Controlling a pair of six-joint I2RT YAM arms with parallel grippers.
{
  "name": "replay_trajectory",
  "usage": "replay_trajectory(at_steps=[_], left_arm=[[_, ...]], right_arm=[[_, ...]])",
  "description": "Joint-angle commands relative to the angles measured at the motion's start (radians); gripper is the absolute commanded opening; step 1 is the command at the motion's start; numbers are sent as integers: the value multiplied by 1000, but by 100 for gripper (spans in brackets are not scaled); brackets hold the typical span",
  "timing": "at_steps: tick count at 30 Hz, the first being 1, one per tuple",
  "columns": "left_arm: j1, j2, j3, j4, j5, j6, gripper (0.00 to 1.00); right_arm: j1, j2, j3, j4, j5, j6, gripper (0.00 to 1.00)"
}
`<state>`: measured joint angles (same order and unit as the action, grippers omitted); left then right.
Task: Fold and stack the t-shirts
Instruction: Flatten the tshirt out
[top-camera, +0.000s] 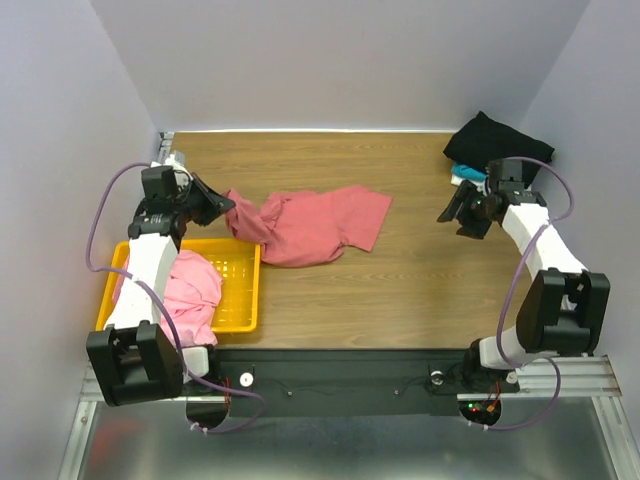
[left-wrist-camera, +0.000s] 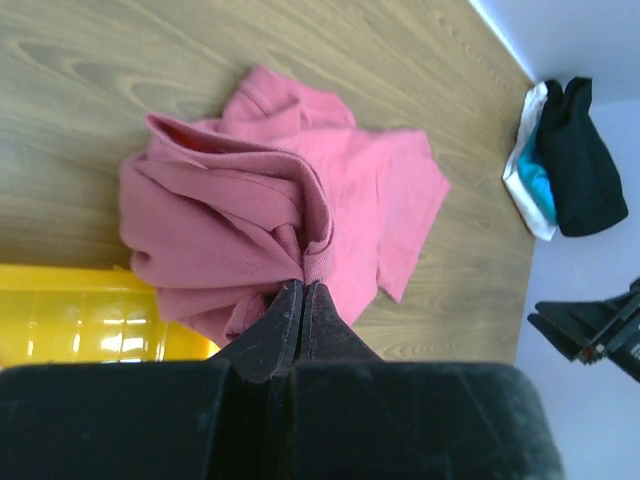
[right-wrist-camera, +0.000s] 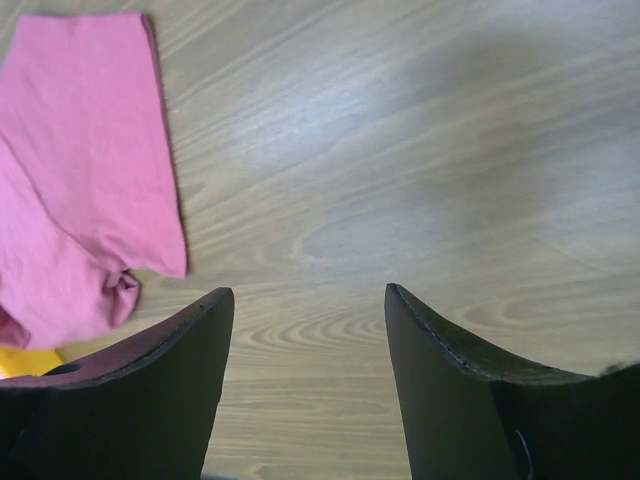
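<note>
The dusty-red t-shirt (top-camera: 315, 225) lies crumpled on the table's left-middle; it also shows in the left wrist view (left-wrist-camera: 250, 220) and the right wrist view (right-wrist-camera: 80, 190). My left gripper (top-camera: 228, 205) is shut on its left edge, pinching the hem between the fingertips (left-wrist-camera: 303, 288). The light pink t-shirt (top-camera: 190, 290) lies bunched in the yellow basket (top-camera: 240, 290). The black t-shirt (top-camera: 497, 145) sits folded at the far right corner, on a white and blue cloth (top-camera: 464, 174). My right gripper (top-camera: 452, 212) is open and empty above bare table (right-wrist-camera: 310, 295), just in front of the black t-shirt.
The yellow slotted basket stands at the near left, under my left arm. Grey walls close the table at the back and both sides. The wooden table (top-camera: 420, 280) runs between the two arms.
</note>
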<state>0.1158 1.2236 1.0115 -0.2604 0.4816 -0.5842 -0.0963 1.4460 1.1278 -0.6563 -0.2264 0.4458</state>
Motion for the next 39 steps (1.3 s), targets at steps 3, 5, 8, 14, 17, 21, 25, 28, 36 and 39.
replay_trajectory(at_steps=[3, 5, 8, 14, 17, 21, 25, 28, 36, 39], left_arm=[[-56, -50, -28, 85, 61, 29, 0], [-71, -46, -28, 101, 95, 43, 0], [-87, -50, -25, 101, 129, 73, 0], [-88, -75, -11, 18, 71, 126, 0], [-88, -65, 28, -71, -49, 159, 0], [-88, -53, 68, -105, -95, 201, 0], [-90, -26, 93, -112, -86, 216, 0], [-88, -16, 96, -111, -84, 215, 0], [-88, -13, 85, -106, -86, 213, 0], [-88, -9, 82, -106, -84, 216, 0]], right_arm=[[113, 111, 96, 73, -123, -21, 68], [173, 157, 154, 75, -119, -25, 68], [280, 269, 271, 86, -116, -19, 68], [382, 502, 507, 115, -91, -12, 68], [383, 592, 587, 113, -10, 7, 67], [383, 645, 644, 115, 108, 5, 67], [383, 689, 681, 115, 186, 7, 67], [383, 726, 705, 115, 220, 5, 67], [383, 786, 721, 113, 285, -7, 67], [383, 797, 714, 113, 292, -7, 67]])
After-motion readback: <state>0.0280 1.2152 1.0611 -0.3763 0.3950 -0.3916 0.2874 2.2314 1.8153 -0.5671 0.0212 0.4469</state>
